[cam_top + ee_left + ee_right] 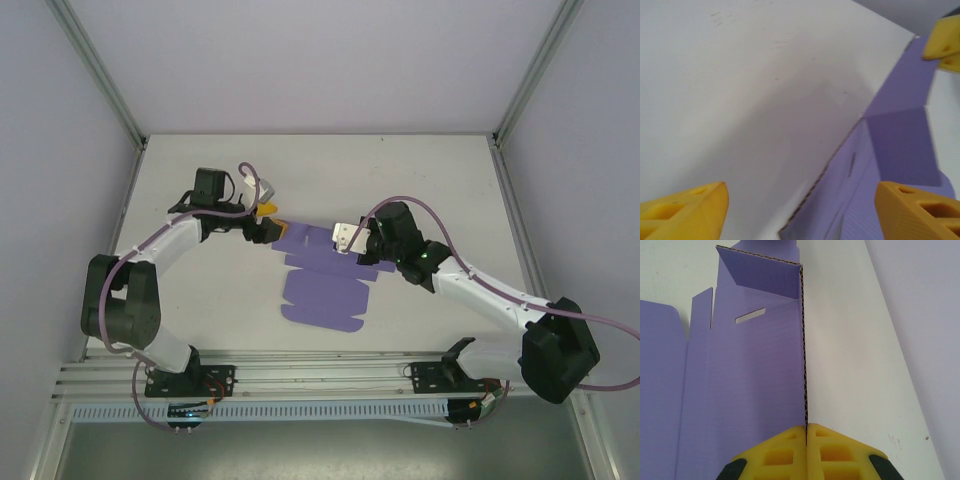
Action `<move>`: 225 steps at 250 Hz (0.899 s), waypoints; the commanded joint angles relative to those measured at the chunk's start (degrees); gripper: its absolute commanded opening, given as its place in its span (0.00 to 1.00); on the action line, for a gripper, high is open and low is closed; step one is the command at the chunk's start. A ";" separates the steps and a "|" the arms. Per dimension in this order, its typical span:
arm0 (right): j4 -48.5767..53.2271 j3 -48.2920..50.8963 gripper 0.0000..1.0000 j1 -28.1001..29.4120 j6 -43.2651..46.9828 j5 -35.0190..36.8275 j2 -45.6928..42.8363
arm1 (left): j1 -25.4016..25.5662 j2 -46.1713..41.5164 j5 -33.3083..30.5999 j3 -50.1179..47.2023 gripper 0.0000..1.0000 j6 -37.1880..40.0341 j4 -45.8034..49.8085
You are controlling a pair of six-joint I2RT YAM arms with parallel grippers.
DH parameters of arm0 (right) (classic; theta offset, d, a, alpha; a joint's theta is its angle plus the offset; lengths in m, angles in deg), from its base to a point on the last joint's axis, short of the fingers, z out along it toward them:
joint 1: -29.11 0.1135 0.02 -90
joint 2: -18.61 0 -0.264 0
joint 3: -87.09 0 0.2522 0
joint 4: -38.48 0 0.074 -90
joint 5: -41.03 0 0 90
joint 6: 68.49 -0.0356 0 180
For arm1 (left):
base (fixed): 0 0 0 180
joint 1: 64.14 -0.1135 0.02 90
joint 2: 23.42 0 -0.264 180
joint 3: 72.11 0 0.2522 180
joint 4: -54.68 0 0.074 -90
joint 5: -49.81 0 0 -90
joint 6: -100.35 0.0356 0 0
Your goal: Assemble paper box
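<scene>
Rails (330,372) at the near edge of the white bench (430,180) carry my two arm bases, side by side. Just beyond them, in the middle of the bench, the paper box (322,290) lies as a lavender die-cut sheet. It is mostly flat, with its rounded near flap toward me and its far end between my two claws. My right claw (806,429) is at the far right side of the sheet. Its yellow pads are pressed together on the corrugated edge of a panel that I see end-on, with purple board to its left and bare bench to its right. Farther along that panel there is a small slot (750,316), and past it a flap (765,272) folded at an angle. My left claw (801,194) is at the far left corner. Its jaws stand wide apart and grip nothing, and the sheet's edge runs between the two fingers (685,210). Whether either finger touches the board I cannot tell.
</scene>
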State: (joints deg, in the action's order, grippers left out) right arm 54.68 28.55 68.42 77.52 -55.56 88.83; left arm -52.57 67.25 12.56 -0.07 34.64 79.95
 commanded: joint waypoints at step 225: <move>15.13 -6.97 0.27 -5.14 -3.89 -2.65 2.48 | 0.16 0.70 11.43 5.68 0.00 13.74 12.35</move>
State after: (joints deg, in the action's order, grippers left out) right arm 62.77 23.96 64.73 73.87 -59.39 89.05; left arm -52.46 70.11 21.50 6.03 45.57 92.26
